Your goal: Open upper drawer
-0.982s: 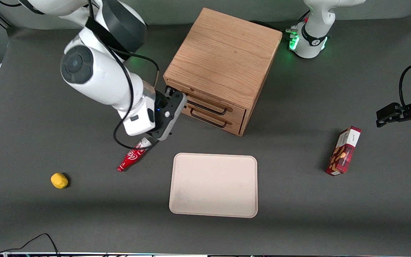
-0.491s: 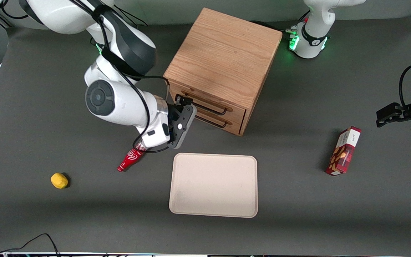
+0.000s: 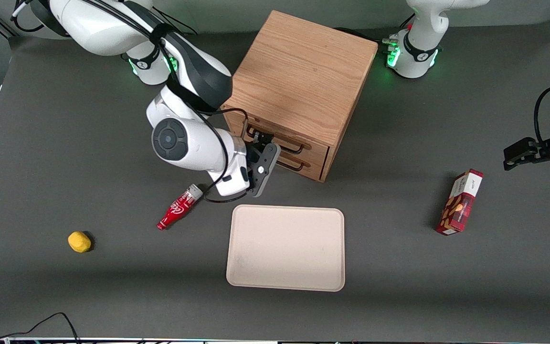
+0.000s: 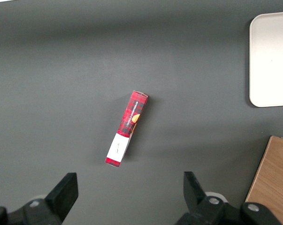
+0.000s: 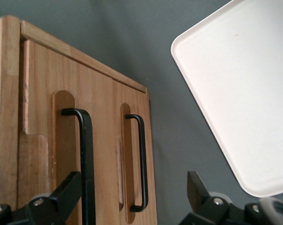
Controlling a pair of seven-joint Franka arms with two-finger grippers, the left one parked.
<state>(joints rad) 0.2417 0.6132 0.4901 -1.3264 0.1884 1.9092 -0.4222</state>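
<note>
Oak upper drawer (image 3: 282, 138) sits shut, its handle just before the open, empty claw (image 3: 261, 143).

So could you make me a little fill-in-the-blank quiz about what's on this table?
1. The claw hangs in front of the upper drawer, its fingers ____.
2. The wooden cabinet has ____ drawer fronts, each with a black handle.
3. The red bottle is lying on its ____.
4. The small lump toward the working arm's end of the table is coloured ____.

Missing words: open; two; side; yellow
</note>
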